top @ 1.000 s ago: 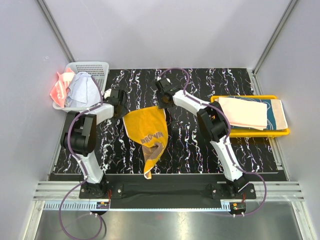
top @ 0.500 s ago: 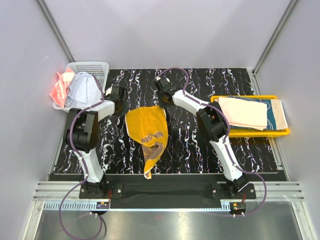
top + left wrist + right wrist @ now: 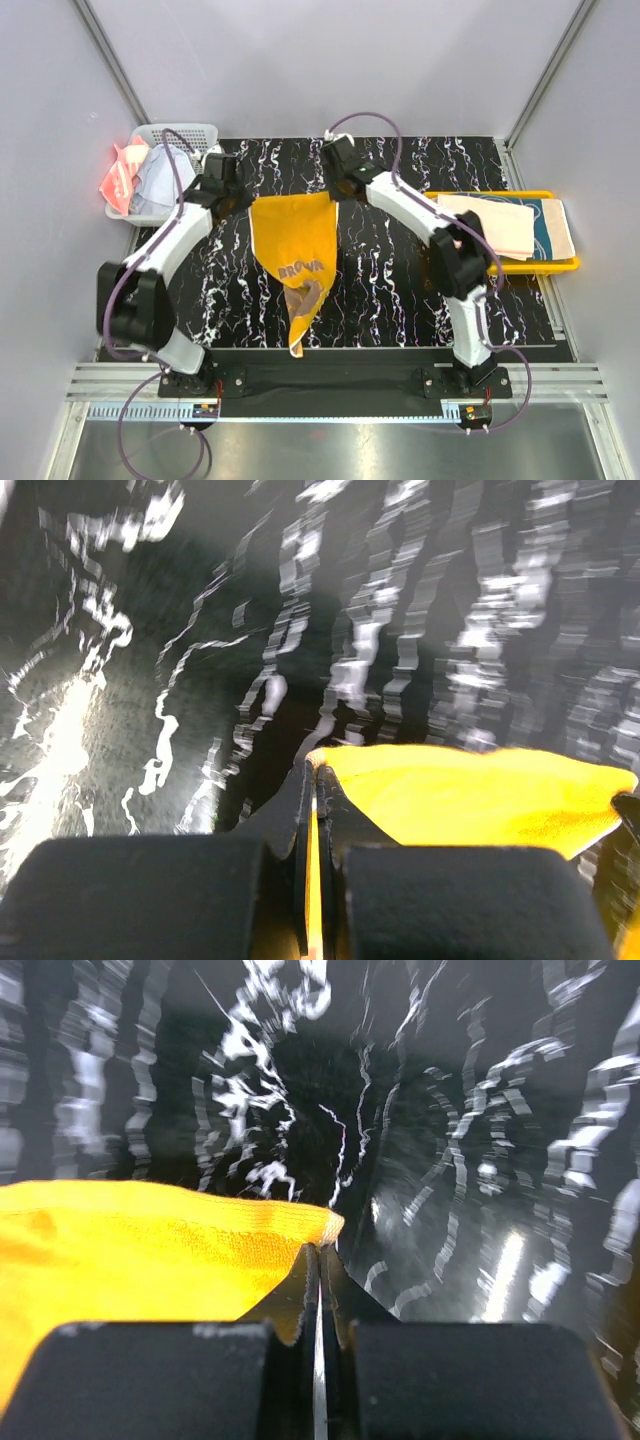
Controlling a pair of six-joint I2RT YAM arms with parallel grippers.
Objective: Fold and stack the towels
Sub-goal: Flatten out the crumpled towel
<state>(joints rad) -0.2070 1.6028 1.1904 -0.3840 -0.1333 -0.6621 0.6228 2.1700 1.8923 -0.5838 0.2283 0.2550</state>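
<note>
Orange-yellow towel (image 3: pixel 295 250): left gripper (image 3: pixel 312 780) and right gripper (image 3: pixel 318 1260) newly clamped on far corners, edge taut; ready for spreading.

orange-yellow towel (image 3: pixel 295 235): soft cloth, matt, fine fuzzy nap, ribbed hem. peach towel (image 3: pixel 490 225): matt cloth too. table top (image 3: pixel 400 290): smooth, black w/ white marble veining, slight sheen. basket (image 3: pixel 190 128): white plastic mesh. tray (image 3: pixel 530 266): yellow plastic, glossy. rail (image 3: pixel 100 382) at near edge: brushed metal.

Orange-yellow towel (image 3: pixel 293 235) with brown print on black, white-veined table (image 3: pixel 390 290).
</note>
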